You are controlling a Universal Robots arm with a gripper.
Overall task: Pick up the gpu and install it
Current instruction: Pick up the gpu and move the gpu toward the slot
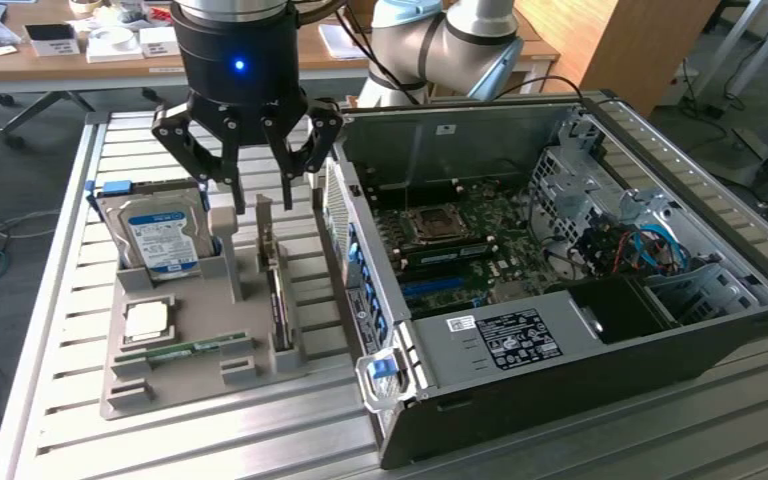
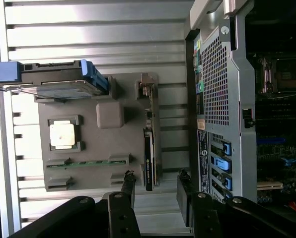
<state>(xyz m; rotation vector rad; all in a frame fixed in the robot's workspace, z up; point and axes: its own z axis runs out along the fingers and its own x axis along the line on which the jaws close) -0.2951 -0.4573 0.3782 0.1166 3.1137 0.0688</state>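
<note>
hovering open and empty, the gripper (image 1: 257,182) hangs over the gpu (image 1: 275,295), which stands on edge in the grey holder (image 1: 177,388). looks light, stiff, fragile; i'd pinch its upper edge.

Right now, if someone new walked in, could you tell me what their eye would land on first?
The big open dark-grey computer case on the exterior view's right, motherboard exposed, draws the eye first. Next, the black gripper hangs open over the grey parts tray, just above the thin dark gpu card standing on edge there.
</note>
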